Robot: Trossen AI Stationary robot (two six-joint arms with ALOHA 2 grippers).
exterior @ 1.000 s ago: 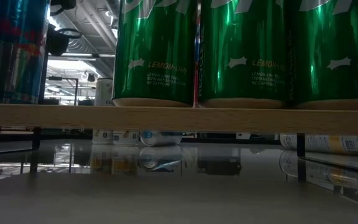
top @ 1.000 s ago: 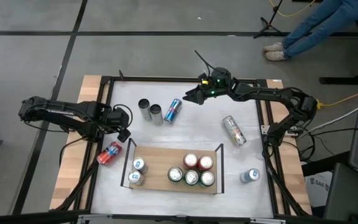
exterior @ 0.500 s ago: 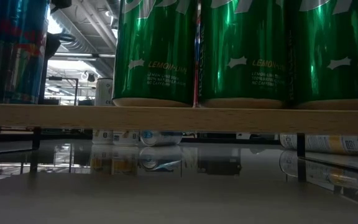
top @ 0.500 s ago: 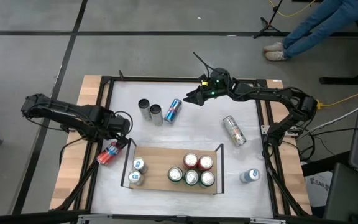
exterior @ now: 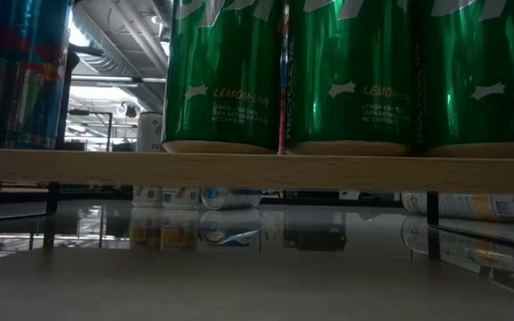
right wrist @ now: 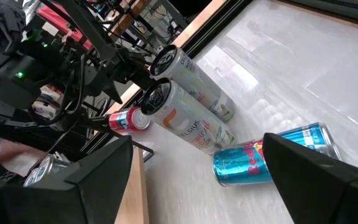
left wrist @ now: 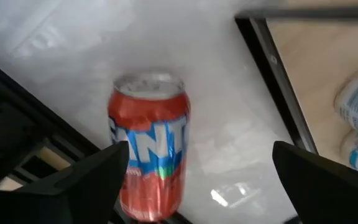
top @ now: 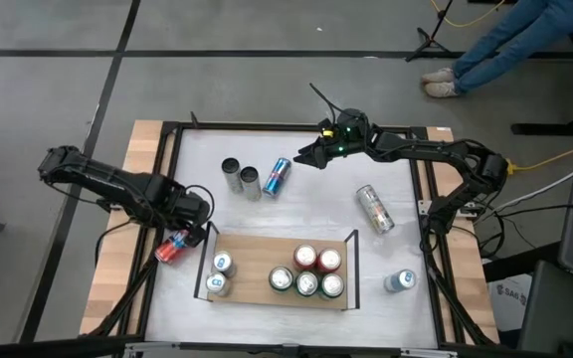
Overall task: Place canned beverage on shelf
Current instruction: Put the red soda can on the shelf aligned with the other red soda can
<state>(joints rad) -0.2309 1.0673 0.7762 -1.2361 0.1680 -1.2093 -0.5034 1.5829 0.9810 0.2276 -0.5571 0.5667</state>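
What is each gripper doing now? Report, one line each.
Left gripper: open, over the lying red can, holding nothing.
Right gripper: open, holding nothing.

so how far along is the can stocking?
Done: seven cans stand on the shelf. In hand: the open left gripper hovers over the orange can lying beside the shelf, not gripped. Left: that can and five others on the table; the open right gripper waits.

The left pincer (top: 189,225) has swung sideways toward the lying red can (top: 175,246) — now just above it.
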